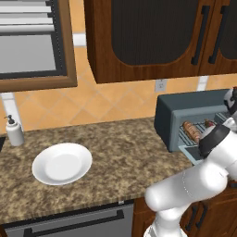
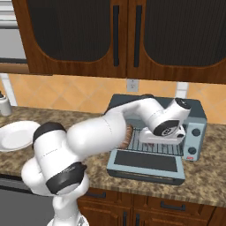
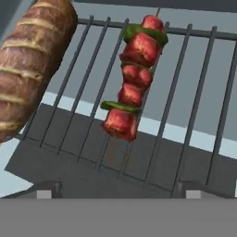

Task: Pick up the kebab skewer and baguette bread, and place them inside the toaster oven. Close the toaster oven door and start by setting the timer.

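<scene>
The toaster oven (image 1: pixel 185 106) stands on the counter at the right with its door (image 2: pixel 145 163) folded down flat. The baguette bread (image 3: pixel 32 65) lies on the wire rack (image 3: pixel 194 92) at the left. The kebab skewer (image 3: pixel 132 78), red meat chunks with green pieces, lies on the rack bars beside the loaf and apart from it. My gripper (image 3: pixel 119 192) is open just in front of the skewer, its fingertips (image 3: pixel 46 190) spread wide with nothing between them. In the right base view the hand (image 2: pixel 165 132) reaches into the oven mouth, above the door.
A white plate (image 1: pixel 61 163) sits on the granite counter at the left, with a soap dispenser (image 1: pixel 14 130) behind it. Dark wooden cabinets (image 2: pixel 123 39) hang above the oven. A grey dishwasher panel (image 1: pixel 69 224) lies below the counter's edge.
</scene>
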You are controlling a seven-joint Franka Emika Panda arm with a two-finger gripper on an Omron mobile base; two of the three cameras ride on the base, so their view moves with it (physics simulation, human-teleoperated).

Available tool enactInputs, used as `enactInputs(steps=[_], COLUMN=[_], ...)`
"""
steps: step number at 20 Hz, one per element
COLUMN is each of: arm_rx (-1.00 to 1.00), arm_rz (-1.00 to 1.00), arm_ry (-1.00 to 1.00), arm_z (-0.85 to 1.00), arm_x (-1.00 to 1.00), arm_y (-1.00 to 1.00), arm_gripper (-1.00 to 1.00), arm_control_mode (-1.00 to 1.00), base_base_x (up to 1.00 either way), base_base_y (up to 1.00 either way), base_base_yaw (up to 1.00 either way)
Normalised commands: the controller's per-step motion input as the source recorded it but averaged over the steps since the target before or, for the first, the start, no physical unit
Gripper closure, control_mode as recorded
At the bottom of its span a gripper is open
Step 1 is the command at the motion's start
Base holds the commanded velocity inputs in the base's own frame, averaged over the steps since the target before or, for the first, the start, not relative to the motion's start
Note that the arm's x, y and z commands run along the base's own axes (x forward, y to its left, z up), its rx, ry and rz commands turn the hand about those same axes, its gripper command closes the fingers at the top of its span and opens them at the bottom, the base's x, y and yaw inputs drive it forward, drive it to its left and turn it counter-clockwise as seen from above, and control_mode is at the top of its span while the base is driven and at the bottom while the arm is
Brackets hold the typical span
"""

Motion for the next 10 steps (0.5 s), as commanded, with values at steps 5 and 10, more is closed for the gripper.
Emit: enactInputs(steps=[5, 10], arm_rx=[-0.01, -0.13], arm_rz=[-0.07, -0.19], arm_ry=[0.02, 0.08], arm_z=[-0.02, -0.45], arm_x=[-0.93, -0.18], arm_y=[0.15, 0.35], arm_gripper=[-1.00, -1.00], arm_control_mode=[-1.00, -1.00], base_base_x=[0.00, 0.00], base_base_y=[0.00, 0.00], base_base_yaw=[0.00, 0.00])
